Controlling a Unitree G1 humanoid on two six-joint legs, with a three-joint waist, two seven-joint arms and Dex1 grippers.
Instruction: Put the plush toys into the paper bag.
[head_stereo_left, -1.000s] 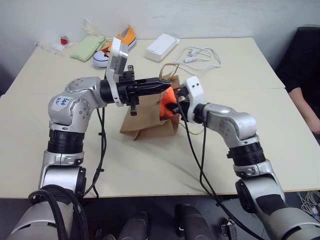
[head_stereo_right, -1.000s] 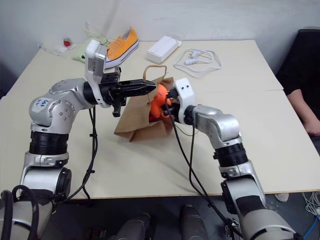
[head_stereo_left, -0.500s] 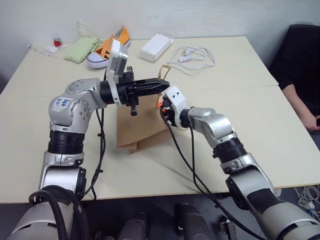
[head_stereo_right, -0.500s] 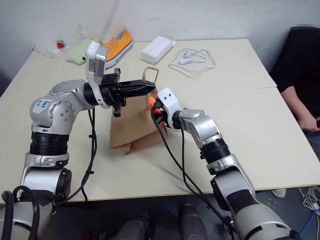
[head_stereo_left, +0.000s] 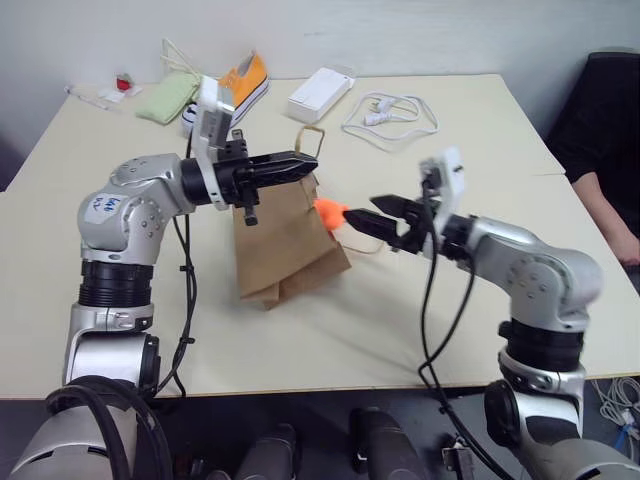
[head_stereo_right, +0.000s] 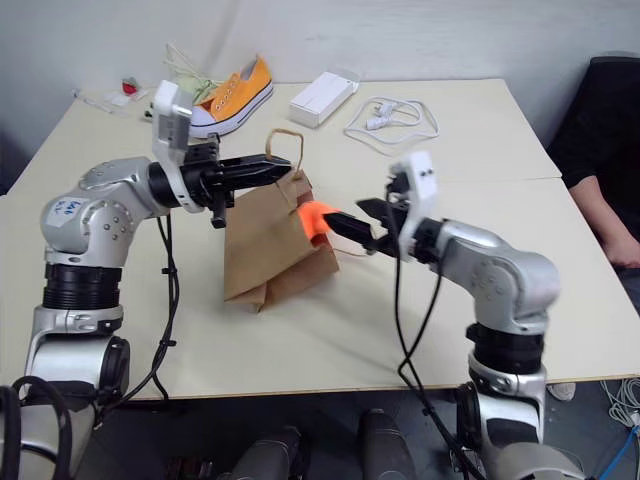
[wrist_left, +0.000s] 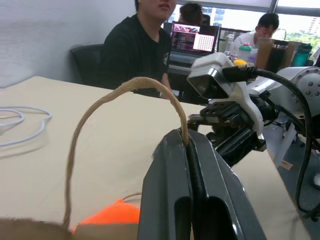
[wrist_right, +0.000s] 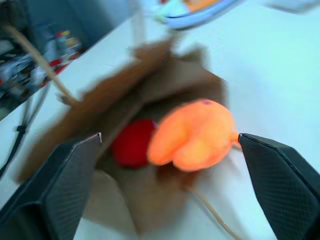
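At the mouth of the paper bag (head_stereo_left: 285, 240), you can see both plush toys: the red plush ball (wrist_right: 132, 144) sits inside, deeper than the orange plush fish (wrist_right: 192, 135), which pokes out of the opening on the side facing the right gripper (head_stereo_left: 362, 219). So 1 toy looks fully in and 1 only partly; I'd judge the task nearly done, with the fish perhaps needing a push further into the bag.

Your left gripper (head_stereo_left: 300, 163) has its fingers pressed together on the bag's twisted loop handle (wrist_left: 125, 95), holding the bag's mouth up off the table (head_stereo_left: 420, 330). Your right gripper's fingers are spread wide and empty, just beside the fish but clear of it.

Hard to judge: how much of the fish's body is inside the bag, since the head views give only an orange tip at the bag's edge and the right wrist view is blurred. Whether the fish would stay put if the handle were released, you cannot tell.
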